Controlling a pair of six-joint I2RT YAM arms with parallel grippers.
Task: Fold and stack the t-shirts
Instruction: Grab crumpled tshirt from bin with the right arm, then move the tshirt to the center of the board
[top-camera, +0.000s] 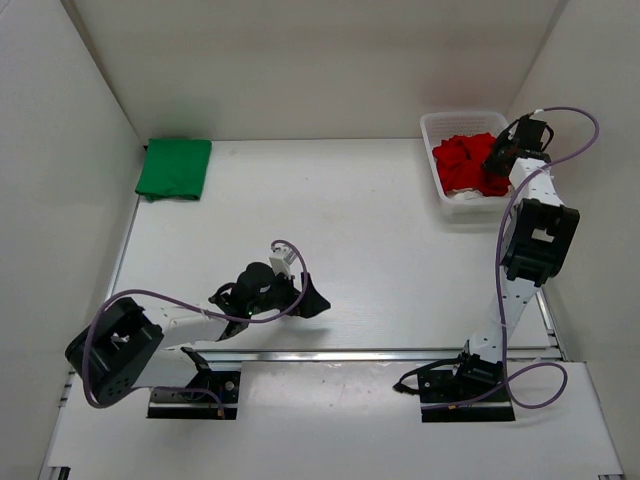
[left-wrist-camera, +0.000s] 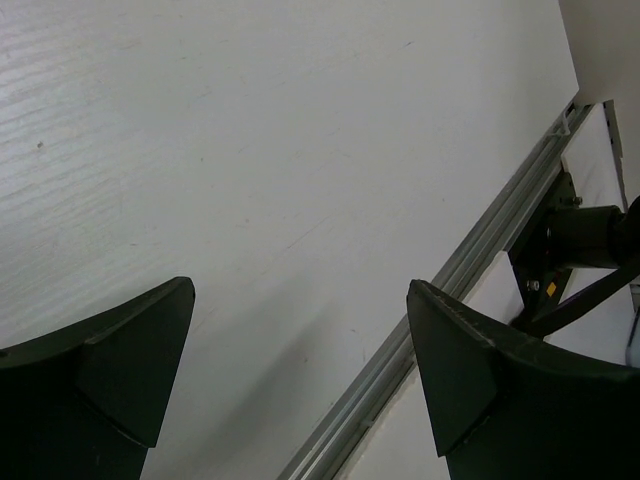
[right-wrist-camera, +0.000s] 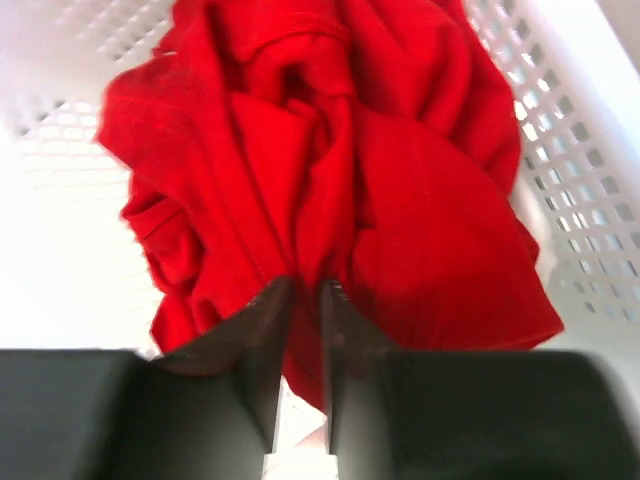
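Basket (top-camera: 432, 140) upper right, red shirt (right-wrist-camera: 400, 200) heaped inside; right claw (right-wrist-camera: 305, 290) nearly shut against it, grip unclear; left claw (left-wrist-camera: 300, 290) gaping, empty.

Red t-shirt (right-wrist-camera: 400, 200) crumpled in white mesh basket (right-wrist-camera: 580, 130)
Right gripper (right-wrist-camera: 305, 288) at its near edge; jaws a narrow slit apart; grip unclear

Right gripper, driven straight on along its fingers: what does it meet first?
The red t-shirt, bunched in the basket, lies right ahead of the right gripper; whether the tips already touch it is unclear.
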